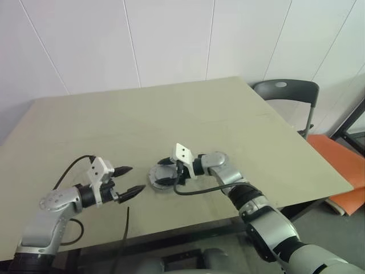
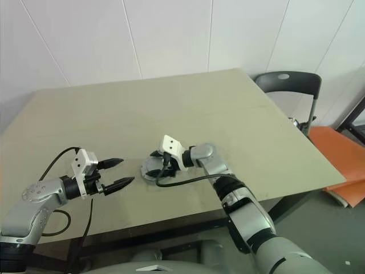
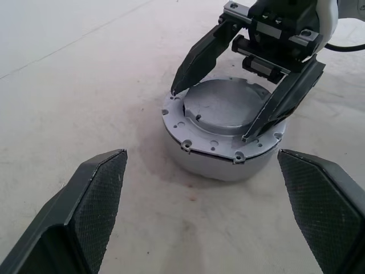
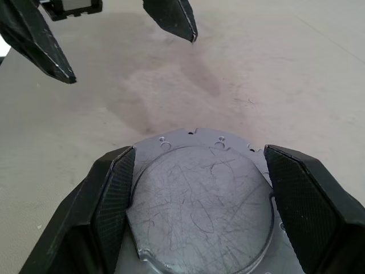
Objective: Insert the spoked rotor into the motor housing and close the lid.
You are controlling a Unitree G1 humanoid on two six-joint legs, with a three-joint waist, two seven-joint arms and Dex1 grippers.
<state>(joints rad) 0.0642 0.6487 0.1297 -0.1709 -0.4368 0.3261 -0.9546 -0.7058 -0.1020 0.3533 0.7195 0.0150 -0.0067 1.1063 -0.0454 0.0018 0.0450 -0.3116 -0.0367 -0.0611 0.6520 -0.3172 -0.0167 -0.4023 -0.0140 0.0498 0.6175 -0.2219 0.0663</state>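
The motor housing (image 3: 219,166), a short silvery can, stands on the table near its front edge. A grey lid (image 3: 222,105) with a raised round centre and a screw-hole flange lies on top of it; a thin dark gap shows under the flange at the near side. My right gripper (image 1: 164,171) reaches in from the right, its two fingers pressed against opposite sides of the lid's raised centre. My left gripper (image 1: 136,178) hovers a short way to the left of the housing, open and empty, pointing at it. The spoked rotor is hidden.
The beige table (image 1: 188,114) spreads wide behind and to the sides of the housing. A black cable (image 1: 199,188) runs from my right wrist along the table. A dark chair (image 1: 288,91) and an orange object (image 1: 342,165) stand off the table's right side.
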